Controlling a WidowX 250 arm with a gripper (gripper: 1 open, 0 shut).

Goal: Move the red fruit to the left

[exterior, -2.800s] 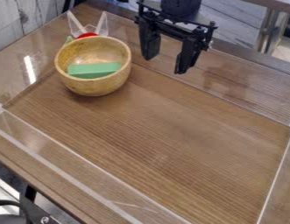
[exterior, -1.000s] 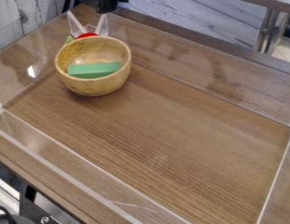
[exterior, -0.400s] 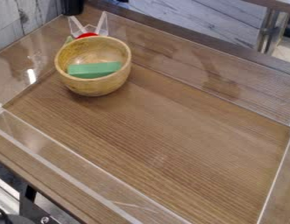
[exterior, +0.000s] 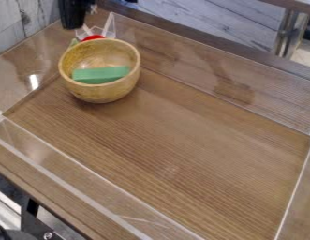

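At the far left of the view, the wall runs down to the edge of the desk (exterior: 183,141), and in the lower left corner some black hardware and cables (exterior: 30,220) are cut off by the frame, so what they belong to is hard to make out. Near the top left, the pincer (exterior: 77,19) is a dark shape, partly cropped by the upper edge; its fingers are closed together, but whether anything is pinched between them cannot be told. Just below and slightly right of it is the red fruit (exterior: 91,38), behind the bowl on the far left part of the desk, its lower part hidden by the bowl's rim. Pale, pointed shapes (exterior: 110,24) stand up around the fruit, too small to identify. The wooden bowl (exterior: 99,92) comes next, its far outer side out of sight; inside lies the green block (exterior: 101,74), tilted. Further right, the bare wood of the desk runs out of the frame, and a pale upright post (exterior: 289,33) at the top right is cut off above.
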